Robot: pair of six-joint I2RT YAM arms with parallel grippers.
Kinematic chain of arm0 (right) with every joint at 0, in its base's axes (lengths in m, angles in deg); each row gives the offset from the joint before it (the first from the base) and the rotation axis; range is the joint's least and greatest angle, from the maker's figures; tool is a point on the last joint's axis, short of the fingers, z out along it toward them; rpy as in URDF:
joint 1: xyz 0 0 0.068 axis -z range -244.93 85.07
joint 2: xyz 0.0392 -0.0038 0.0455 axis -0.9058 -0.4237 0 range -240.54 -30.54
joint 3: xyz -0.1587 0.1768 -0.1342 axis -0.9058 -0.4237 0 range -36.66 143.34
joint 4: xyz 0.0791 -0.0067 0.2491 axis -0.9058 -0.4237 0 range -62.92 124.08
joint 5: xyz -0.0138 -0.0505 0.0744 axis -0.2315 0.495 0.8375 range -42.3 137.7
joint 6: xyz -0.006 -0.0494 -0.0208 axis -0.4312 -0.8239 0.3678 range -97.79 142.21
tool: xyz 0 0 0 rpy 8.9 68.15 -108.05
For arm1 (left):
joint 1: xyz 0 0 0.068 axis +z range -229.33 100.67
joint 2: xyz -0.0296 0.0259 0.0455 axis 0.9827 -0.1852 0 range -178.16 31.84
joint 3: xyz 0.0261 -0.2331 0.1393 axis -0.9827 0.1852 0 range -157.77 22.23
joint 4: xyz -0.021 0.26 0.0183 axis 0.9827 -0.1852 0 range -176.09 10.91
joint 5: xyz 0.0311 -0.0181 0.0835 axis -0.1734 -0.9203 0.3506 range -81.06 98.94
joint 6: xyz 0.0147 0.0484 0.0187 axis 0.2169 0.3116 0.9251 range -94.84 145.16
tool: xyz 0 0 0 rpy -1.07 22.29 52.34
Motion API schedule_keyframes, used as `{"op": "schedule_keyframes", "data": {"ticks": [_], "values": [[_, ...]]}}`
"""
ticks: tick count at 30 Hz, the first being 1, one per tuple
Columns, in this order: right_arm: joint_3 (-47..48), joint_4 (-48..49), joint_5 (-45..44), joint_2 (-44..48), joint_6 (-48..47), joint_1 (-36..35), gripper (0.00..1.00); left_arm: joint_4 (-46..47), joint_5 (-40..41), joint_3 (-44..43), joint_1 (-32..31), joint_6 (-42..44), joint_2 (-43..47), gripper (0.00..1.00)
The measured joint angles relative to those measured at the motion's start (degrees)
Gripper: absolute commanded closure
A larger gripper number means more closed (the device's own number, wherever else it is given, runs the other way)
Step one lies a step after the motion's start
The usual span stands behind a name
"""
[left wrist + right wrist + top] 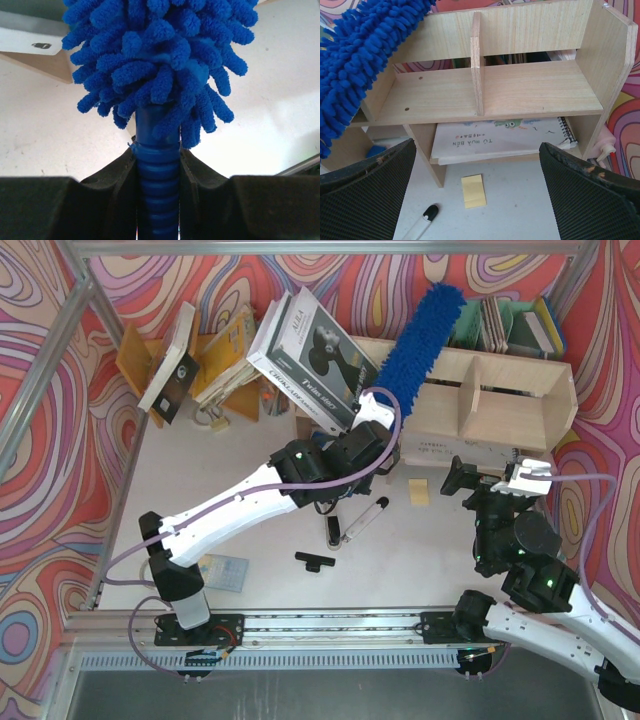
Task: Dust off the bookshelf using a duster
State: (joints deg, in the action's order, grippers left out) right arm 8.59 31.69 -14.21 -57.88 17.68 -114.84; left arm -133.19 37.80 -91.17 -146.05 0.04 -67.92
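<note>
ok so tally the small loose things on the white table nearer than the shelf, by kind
yellow paper sticky note: 1
white marker pen with black cap: 1
small black tools: 2 (stubby black-and-silver tool, T-shaped black tool)
pale blue flat packet: 1
total: 5

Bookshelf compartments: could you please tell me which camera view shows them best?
The right wrist view: the bookshelf fills the frame, showing its divider, open upper compartments and a notebook underneath. The top view sees it from above, its left end overlapped by the duster. The left wrist view shows mostly duster.
</note>
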Motion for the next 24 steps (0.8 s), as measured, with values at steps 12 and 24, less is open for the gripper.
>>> {"op": "schedule_keyframes", "data": {"ticks": [12,24], "values": [[-0.02,0.0,0.0,0.0,-0.17,0.0,0.01,1.31,-6.78,-3.8,-5.22,2.25,-1.92,1.0],[-0.44,0.15,0.0,-0.07,-0.42,0.0,0.01,12.48,-3.21,13.22,-7.61,5.38,9.44,1.0]]}}
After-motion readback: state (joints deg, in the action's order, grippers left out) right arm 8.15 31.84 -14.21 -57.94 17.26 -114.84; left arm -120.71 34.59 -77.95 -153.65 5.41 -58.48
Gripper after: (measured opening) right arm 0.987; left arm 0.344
